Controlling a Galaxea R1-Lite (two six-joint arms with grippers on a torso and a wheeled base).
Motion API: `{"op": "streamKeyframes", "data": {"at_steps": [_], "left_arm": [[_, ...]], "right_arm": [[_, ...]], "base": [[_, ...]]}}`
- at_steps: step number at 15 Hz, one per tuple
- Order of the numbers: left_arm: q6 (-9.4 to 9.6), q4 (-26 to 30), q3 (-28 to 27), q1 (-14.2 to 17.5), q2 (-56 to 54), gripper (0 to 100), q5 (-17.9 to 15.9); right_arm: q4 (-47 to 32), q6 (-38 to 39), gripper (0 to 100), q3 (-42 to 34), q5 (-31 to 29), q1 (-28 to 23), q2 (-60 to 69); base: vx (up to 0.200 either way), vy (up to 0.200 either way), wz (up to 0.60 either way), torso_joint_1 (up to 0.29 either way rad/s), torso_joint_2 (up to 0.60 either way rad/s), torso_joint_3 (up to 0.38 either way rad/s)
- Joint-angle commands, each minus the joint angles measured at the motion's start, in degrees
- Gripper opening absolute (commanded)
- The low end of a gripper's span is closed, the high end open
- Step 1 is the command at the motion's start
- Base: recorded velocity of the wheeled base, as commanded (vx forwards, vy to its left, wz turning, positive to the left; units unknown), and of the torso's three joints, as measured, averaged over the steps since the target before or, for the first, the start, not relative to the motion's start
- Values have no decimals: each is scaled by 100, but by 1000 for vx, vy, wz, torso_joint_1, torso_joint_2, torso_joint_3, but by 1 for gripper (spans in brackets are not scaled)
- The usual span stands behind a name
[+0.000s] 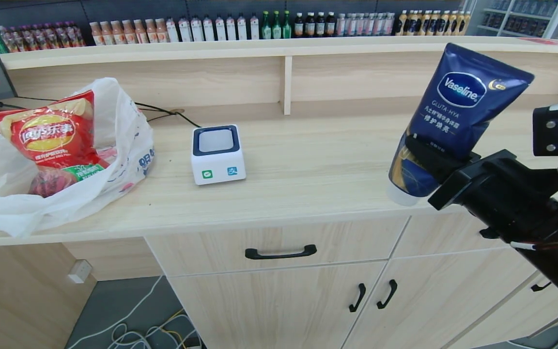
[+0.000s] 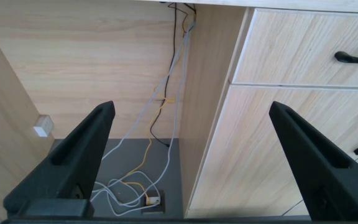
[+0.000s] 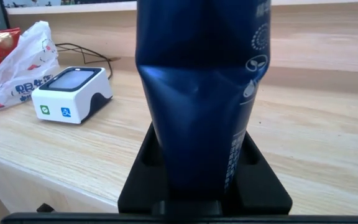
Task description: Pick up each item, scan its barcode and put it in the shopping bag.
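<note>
My right gripper is shut on a dark blue lotion tube, held tilted above the counter's right side with its white cap down. The same blue tube stands pinched between the right gripper's jaws. A white barcode scanner with a grey window sits mid-counter, well to the left of the tube. The white shopping bag lies open at the counter's left end, with a red chips packet inside. My left gripper is open, down in front of the cabinet, below counter height.
The wooden counter has a raised back shelf with a divider. Black cables run behind the bag. Drawers and doors with black handles lie below. Loose cables trail on the floor under the counter.
</note>
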State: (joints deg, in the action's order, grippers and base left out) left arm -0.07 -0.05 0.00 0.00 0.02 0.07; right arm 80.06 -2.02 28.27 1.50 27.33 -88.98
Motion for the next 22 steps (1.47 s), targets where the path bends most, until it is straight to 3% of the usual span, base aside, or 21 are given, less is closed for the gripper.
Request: {"op": "streamKeyframes", "data": {"at_steps": [1,8,22], "left_arm": [[-1,-4,0,0,-2,100,1],[-10,5,0,0,-2,100,1],[-1,5,0,0,-2,100,1]], "right_arm": [[10,-9,0,29,26,27,-5],[80,-17,0,100,140,115,-111],[107,-9,0,188,158,123,-295]], "base": [[0,0,0,0,0,0],[0,0,0,0,0,0],[0,200,0,4,3,1]]}}
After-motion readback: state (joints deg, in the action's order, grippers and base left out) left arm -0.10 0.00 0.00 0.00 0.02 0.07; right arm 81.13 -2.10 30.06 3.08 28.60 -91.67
